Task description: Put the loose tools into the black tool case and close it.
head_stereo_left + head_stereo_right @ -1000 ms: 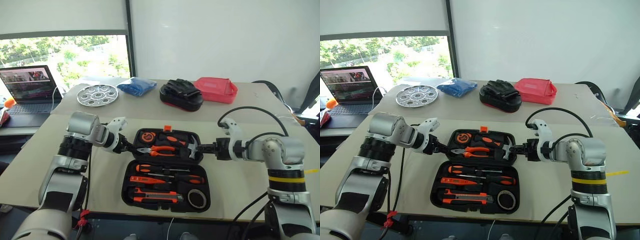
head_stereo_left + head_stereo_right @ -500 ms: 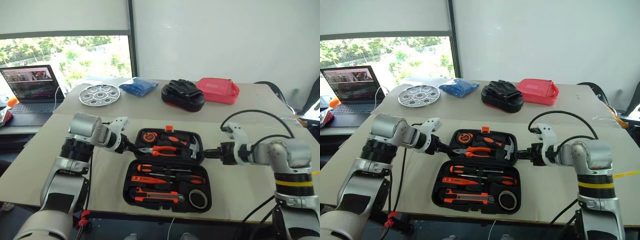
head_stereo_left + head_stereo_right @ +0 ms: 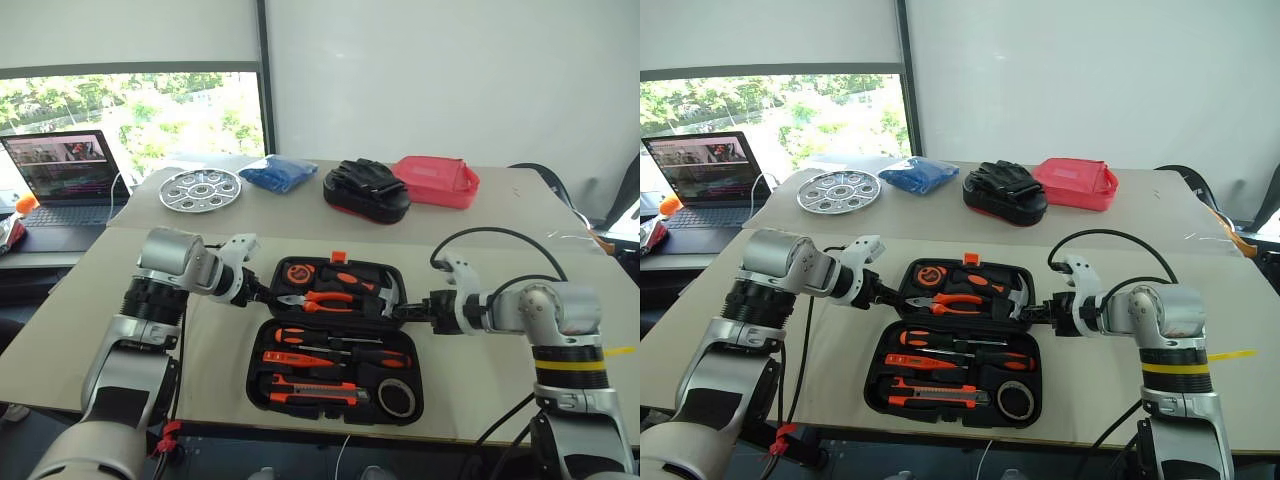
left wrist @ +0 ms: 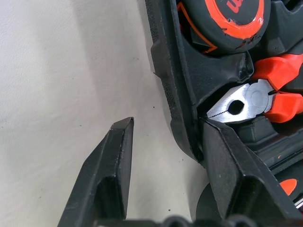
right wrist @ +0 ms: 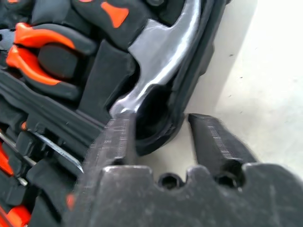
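The left gripper [image 4: 163, 142] fingers [image 4: 111, 170] are spread astride the left rim of the black tool case [image 3: 335, 340], one inside, one outside. The right gripper [image 5: 158, 130] fingers [image 5: 213, 142] are narrowed astride the right rim, beside the steel hammer head [image 5: 161, 52]. The moulded case is laid open on the pale surface [image 3: 220, 370]; pliers [image 3: 315, 298], screwdrivers [image 3: 335, 338], utility knife [image 3: 310, 397] and tape roll [image 3: 396, 397] are seated in its recesses. Beyond are a round metal tray [image 3: 200, 189], blue bag [image 3: 280, 172], black bundle [image 3: 366, 189], red pouch [image 3: 434, 180] and laptop [image 3: 62, 180].
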You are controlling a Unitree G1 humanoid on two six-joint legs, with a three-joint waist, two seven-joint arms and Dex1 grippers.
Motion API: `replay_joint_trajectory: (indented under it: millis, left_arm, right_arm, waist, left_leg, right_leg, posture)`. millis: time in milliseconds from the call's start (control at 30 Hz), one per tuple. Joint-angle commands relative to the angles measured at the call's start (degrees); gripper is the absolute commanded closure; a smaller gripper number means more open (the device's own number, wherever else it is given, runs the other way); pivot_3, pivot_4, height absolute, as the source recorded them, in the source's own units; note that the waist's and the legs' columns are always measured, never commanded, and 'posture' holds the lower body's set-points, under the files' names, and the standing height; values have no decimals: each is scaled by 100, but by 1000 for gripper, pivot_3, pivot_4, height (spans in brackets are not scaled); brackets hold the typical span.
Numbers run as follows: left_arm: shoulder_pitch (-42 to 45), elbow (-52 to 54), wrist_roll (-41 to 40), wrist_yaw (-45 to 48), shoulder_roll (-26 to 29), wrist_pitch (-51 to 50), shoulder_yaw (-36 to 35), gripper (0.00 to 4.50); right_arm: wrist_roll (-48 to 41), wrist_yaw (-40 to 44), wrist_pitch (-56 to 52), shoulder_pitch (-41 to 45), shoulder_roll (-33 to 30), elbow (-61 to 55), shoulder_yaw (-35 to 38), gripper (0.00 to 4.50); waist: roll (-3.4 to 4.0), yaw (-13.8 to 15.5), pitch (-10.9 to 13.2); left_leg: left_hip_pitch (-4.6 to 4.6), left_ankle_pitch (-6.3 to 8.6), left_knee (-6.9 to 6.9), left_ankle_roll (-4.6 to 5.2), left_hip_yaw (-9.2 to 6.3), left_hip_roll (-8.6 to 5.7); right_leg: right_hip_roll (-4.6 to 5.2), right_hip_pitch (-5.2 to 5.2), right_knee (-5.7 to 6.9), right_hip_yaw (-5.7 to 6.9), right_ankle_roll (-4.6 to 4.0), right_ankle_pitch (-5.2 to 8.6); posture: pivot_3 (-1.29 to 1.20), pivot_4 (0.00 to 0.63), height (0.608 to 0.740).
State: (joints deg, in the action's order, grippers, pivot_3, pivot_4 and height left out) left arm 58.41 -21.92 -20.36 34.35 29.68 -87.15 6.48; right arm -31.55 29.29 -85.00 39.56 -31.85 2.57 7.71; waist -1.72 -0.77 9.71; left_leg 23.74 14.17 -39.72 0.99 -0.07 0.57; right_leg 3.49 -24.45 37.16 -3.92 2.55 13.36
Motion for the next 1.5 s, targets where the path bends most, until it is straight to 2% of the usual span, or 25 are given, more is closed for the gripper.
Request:
replay_joint_trajectory:
  millis: [33, 167, 233, 333, 367, 467, 500, 800, 1067, 1500]
  left_arm:
    - [-19, 183, -93, 13, -82, 87, -47, 2226]
    - [-49, 183, -87, 8, -87, 121, -58, 2226]
    - [-52, 156, -75, -13, -115, 164, -91, 2226]
    - [-43, 125, -84, -40, -176, 187, -201, 2899]
    - [-34, 111, -96, -37, -196, 180, -246, 3380]
    - [0, 40, -81, -30, -192, 202, -304, 4407]
    - [3, 26, -73, -28, -185, 213, -308, 4460]
    - [-112, -4, -145, 54, -55, 272, -557, 4460]
    - [-542, 739, -560, 415, 14, 603, -913, 4460]
    - [-1800, 2141, -768, 518, -340, 2577, -1463, 4460]
  right_arm:
    - [6, 16, 76, 113, -28, 63, 23, 4028]
    - [21, 57, 123, 89, -83, 86, -20, 4028]
    - [28, 63, 146, 66, -81, 94, -32, 4492]
    - [39, 57, 137, 55, -68, 80, -59, 4500]
    - [42, 64, 139, 50, -74, 66, -83, 4500]
    - [5, 98, 107, 48, -87, -29, -114, 4500]
    - [-5, 107, 101, 51, -88, -45, -115, 4500]
    - [-83, 139, 262, 25, -76, -353, -20, 4500]
    - [-150, 215, 820, -371, -172, -1156, 135, 4500]
    - [145, -185, 2380, -1041, 84, -1852, 401, 4500]
  waist:
    - [0, 1, 0]
    - [0, -1, 0]
    - [0, 0, 0]
    - [0, 2, 0]
    - [0, 2, 0]
    - [2, -9, -2]
    - [2, -11, -2]
    - [3, -32, -2]
    - [4, -30, -1]
    - [4, 1, 0]
  left_leg:
    - [-1, 0, 0, 0, -1, 0]
    - [-4, 0, 0, 0, -1, 1]
    - [-4, 0, 1, 0, -2, 1]
    - [-4, 0, -1, 0, -2, 0]
    - [-4, 0, -2, -1, -2, 0]
    - [-6, 0, -1, -1, -2, 1]
    - [-10, 0, 0, -1, -2, 1]
    - [-10, -1, 2, -1, -3, 3]
    - [5, -1, 4, -1, -4, 6]
    - [12, -2, 6, -4, -3, 14]
  right_leg:
    - [0, 2, 0, 0, 0, 0]
    - [-1, 5, -2, 0, 0, 0]
    - [-1, 5, -2, 1, 0, 0]
    - [0, 8, -3, 1, 2, -1]
    - [0, 8, -3, 1, 3, -2]
    - [-1, 8, -2, 0, 3, -2]
    - [-1, 9, -2, 0, 3, -2]
    - [-3, 7, -1, -1, 2, -3]
    - [-3, -9, -2, -3, 1, -3]
    - [2, -19, -4, -6, 0, -5]
  posture:
    - [0, 150, 740]
    - [0, 150, 740]
    - [0, 150, 740]
    - [0, 150, 740]
    - [0, 150, 740]
    - [0, 150, 740]
    - [0, 150, 740]
    - [0, 150, 740]
    - [0, 150, 740]
    - [0, 150, 740]
